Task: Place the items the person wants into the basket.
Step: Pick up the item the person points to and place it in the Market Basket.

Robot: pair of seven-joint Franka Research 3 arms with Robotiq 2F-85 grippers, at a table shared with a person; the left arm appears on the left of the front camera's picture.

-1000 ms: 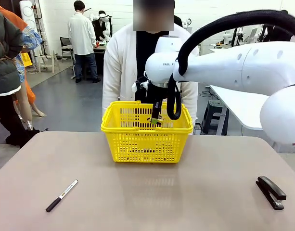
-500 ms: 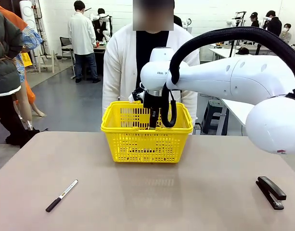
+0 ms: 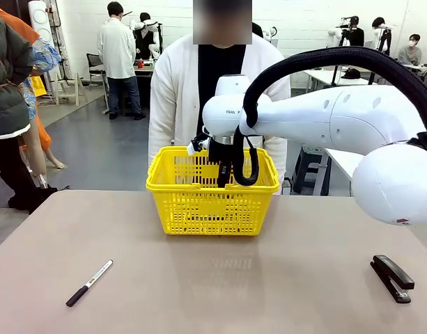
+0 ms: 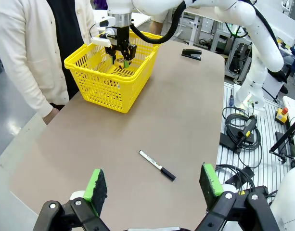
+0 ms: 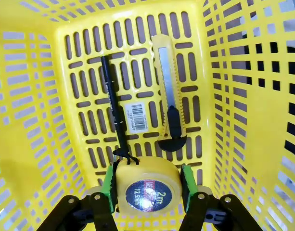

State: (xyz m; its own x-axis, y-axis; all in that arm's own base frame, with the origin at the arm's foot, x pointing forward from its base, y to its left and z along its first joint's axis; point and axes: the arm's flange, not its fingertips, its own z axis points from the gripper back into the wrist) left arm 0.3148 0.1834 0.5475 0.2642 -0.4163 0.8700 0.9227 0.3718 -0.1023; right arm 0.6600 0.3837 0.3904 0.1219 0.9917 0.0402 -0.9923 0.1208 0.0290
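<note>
The right gripper [image 5: 147, 185] grips the tape measure [image 5: 147, 185] between its pads, inside the basket [image 3: 213, 209], above the floor where the pen [image 5: 113, 113] and knife [image 5: 169, 96] lie. Lower until the tape measure nears the floor, clear of both items, then release and retract straight up past the rim. The left gripper [image 4: 154, 185] is fully open and empty, held high off to the side of the marker [image 4: 157, 165].

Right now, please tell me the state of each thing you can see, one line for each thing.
Right gripper: shut on the tape measure, lowered inside the basket.
Left gripper: open, holding nothing.
Pen: lying on the basket floor.
Utility knife: lying on the basket floor, beside the pen.
Marker: lying capped on the table.
Stapler: closed, on the table.
</note>
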